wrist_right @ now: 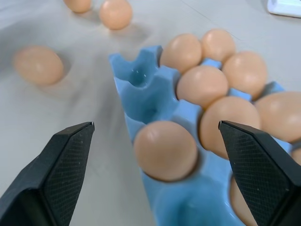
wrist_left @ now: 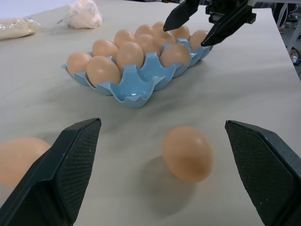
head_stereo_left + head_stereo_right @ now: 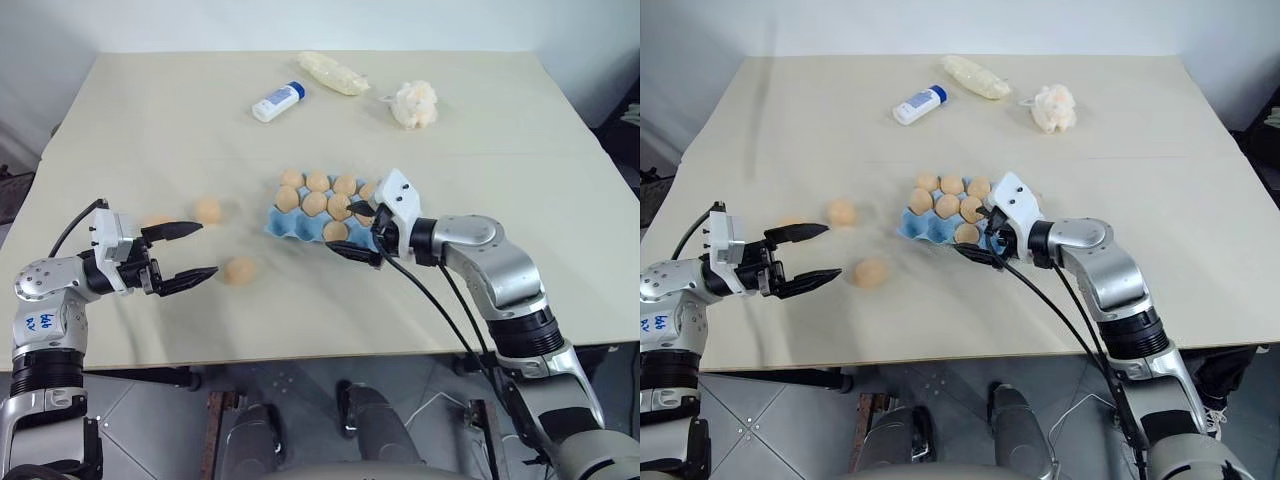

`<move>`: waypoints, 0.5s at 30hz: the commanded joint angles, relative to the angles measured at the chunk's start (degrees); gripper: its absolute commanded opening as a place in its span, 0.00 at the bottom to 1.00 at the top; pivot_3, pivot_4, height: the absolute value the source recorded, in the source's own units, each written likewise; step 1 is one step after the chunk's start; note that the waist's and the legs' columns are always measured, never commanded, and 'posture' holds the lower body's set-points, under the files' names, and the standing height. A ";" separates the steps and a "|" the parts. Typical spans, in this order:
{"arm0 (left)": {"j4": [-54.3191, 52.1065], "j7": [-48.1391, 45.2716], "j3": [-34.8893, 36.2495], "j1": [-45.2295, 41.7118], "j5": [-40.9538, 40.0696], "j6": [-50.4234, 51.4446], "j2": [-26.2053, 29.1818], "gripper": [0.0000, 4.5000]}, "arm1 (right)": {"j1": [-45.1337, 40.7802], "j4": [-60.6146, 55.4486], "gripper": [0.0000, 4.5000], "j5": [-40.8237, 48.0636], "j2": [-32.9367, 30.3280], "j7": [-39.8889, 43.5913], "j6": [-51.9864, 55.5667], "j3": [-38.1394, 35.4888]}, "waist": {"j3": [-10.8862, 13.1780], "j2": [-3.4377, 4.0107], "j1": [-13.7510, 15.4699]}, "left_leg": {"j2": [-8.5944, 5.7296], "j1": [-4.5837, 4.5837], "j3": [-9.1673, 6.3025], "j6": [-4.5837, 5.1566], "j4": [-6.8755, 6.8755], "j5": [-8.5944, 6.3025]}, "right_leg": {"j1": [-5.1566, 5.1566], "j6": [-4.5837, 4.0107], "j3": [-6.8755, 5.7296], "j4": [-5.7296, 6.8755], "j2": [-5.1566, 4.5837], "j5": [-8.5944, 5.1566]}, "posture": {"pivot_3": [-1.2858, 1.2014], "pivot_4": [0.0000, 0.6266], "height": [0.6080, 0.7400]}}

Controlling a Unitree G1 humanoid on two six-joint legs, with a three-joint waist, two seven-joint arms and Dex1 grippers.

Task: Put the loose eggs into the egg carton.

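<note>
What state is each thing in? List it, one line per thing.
Light blue moulded egg carton: flat on the table, most cups filled, at least two near cups empty.
Tan-orange loose eggs: three lying on the table, left of the carton.
White bottle with blue cap: on its side, capped.
Left gripper: open, empty.
Right gripper: open, empty, at the carton.

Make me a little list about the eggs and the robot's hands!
eggs on table: three loose eggs, all left of the carton
carton: blue, mostly full; empty cups at its left end
left gripper: open, level, beside the nearest egg, not touching it
right gripper: open, at the carton's right end, holding nothing
other things: bottle, bag, tissue wad at the far side
</note>
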 commanded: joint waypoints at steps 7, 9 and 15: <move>-2.45 1.06 1.19 -0.09 -0.81 -0.74 0.26 1.00 | -4.79 4.90 0.99 -4.91 0.63 -0.63 -0.83 4.65 | 0.00 0.00 -0.04 | 0.00 -0.04 -0.02 0.00 0.03 0.00 | -0.02 0.00 -0.04 0.01 0.00 0.00 | 0.52 0.24 1.00; -2.71 1.23 1.28 0.12 -0.92 -0.70 0.25 1.00 | -5.64 5.93 0.99 -5.82 0.54 -0.72 -0.20 5.35 | 0.00 0.00 -0.03 | 0.01 -0.04 -0.03 -0.01 0.02 0.01 | -0.02 0.00 -0.06 0.01 0.01 0.00 | 0.52 0.24 1.00; -3.57 1.73 1.53 0.71 -1.26 -0.54 0.27 1.00 | -6.28 5.44 0.80 -6.50 -0.37 0.98 1.46 6.44 | 0.00 0.00 0.01 | 0.01 -0.10 -0.07 -0.01 0.03 0.01 | -0.02 -0.01 -0.14 0.00 -0.01 0.00 | 0.52 0.24 1.00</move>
